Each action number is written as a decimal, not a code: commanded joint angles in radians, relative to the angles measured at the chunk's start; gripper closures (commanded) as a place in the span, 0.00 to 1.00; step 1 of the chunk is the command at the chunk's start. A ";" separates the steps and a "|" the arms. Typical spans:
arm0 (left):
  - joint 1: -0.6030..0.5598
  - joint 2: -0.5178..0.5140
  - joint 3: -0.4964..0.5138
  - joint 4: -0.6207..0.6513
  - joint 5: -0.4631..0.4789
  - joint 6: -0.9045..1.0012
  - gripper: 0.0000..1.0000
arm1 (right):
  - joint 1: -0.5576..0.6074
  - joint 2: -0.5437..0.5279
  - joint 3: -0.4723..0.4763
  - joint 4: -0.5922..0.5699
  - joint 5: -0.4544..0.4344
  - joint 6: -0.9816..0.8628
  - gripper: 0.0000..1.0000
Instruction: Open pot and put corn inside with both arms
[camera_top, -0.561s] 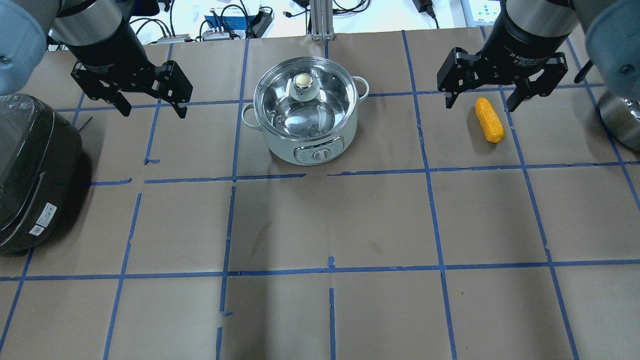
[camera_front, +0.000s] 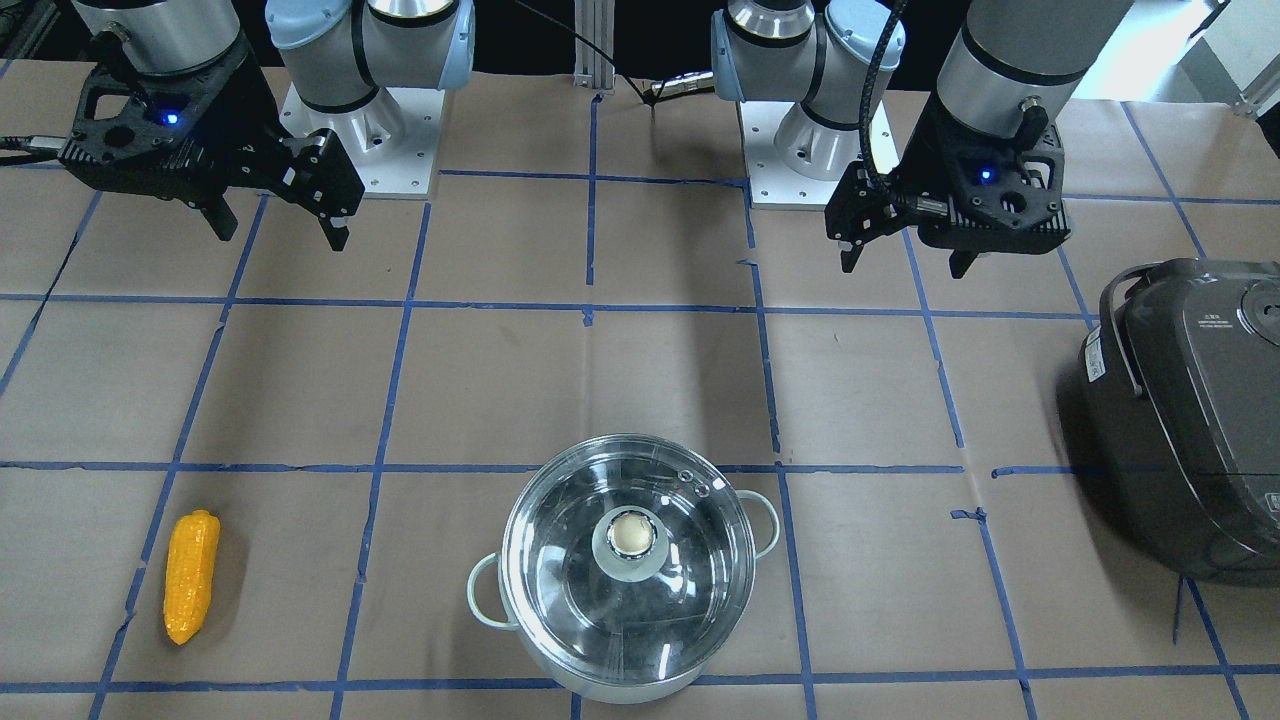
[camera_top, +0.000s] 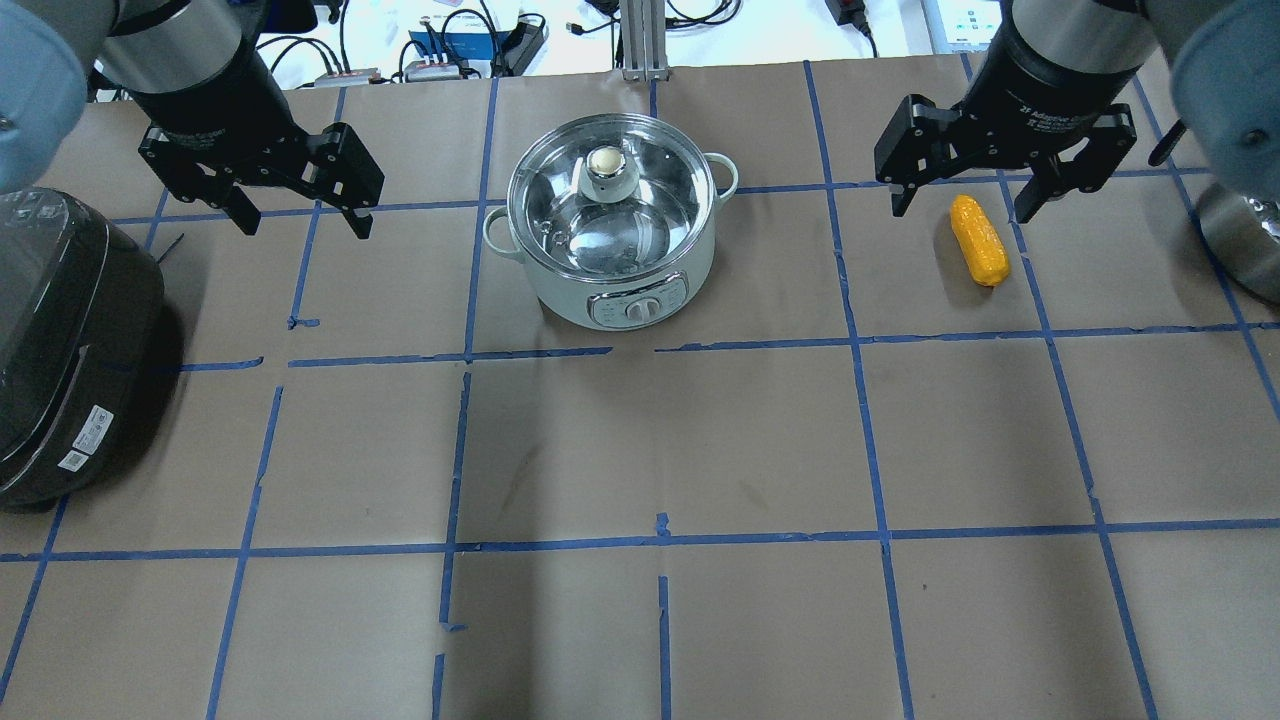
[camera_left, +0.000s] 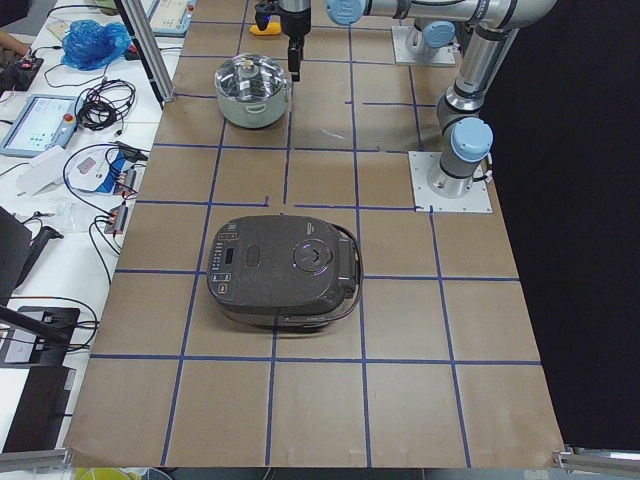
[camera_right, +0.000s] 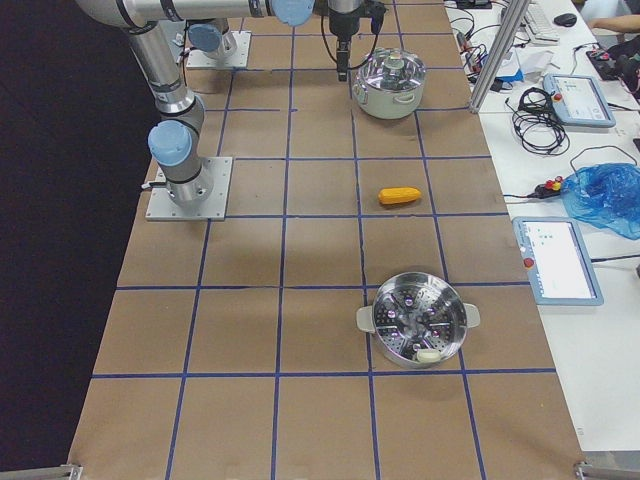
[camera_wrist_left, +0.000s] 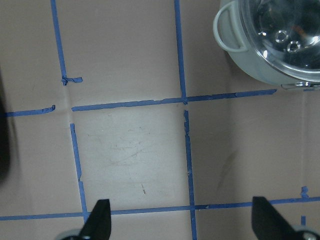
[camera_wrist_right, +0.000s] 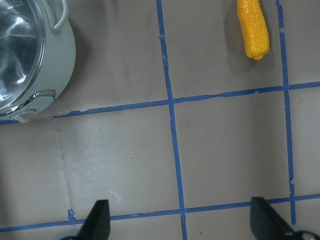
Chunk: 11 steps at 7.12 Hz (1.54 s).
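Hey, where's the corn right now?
In the overhead view, the corn lies on the robot's right, well clear of the pot, forward of the right end effector.

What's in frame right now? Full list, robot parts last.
pot: 1, steel with pale handles, table centre on the side away from the robot; glass lid on
corn: 1, yellow-orange, lying flat to the robot's right of the pot, apart from it
rice cooker: 1, dark grey, robot's left end of the table, closed
second pot: 1, steel with perforated insert, robot's right end
table: 1, brown paper with blue tape grid
blue bag: 1, on the side bench among cables and screens
left arm: 1, silver-grey, above the table left of the pot
right arm: 1, silver-grey, near the corn
left tool: 1, black, open, empty
right tool: 1, black, open, empty
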 joint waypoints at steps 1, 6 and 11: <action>0.000 -0.039 0.042 -0.009 0.009 -0.085 0.00 | -0.012 0.001 -0.014 0.000 -0.002 -0.002 0.00; -0.222 -0.393 0.327 0.094 0.001 -0.332 0.00 | -0.186 0.194 -0.103 0.009 0.016 -0.110 0.00; -0.301 -0.607 0.450 0.212 -0.026 -0.446 0.00 | -0.218 0.602 -0.098 -0.492 0.010 -0.311 0.00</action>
